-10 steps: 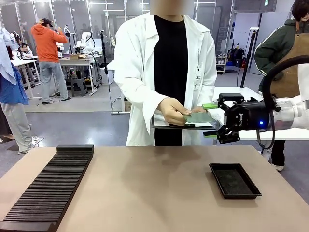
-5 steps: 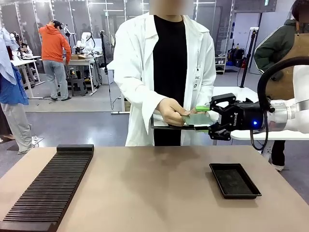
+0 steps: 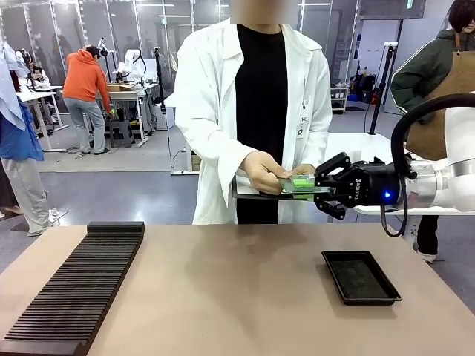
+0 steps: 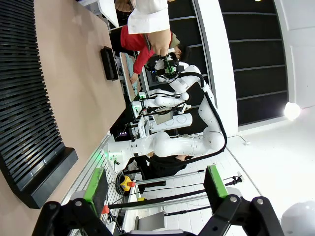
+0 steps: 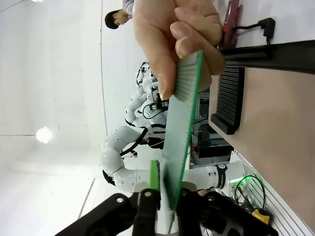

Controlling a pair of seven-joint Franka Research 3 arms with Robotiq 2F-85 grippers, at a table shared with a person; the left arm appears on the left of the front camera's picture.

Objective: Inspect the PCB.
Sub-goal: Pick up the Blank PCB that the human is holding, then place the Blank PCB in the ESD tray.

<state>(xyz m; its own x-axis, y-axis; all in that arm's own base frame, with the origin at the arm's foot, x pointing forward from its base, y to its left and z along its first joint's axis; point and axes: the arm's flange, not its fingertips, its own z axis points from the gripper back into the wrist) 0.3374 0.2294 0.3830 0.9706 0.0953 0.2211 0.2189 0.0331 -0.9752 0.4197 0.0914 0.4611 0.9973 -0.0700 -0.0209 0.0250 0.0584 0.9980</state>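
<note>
Green PCB [image 5: 178,123] roughly level, long axis left-right, right jaws closing on one end, left jaws spread

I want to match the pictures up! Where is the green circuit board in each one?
Front view: the thin green rectangular circuit board, right of centre, in the person's hand.
Left wrist view: too tiny to tell, near top centre.
Right wrist view: nearly edge-on, running up the centre.
Shared landmark: black ribbed rack.
</note>
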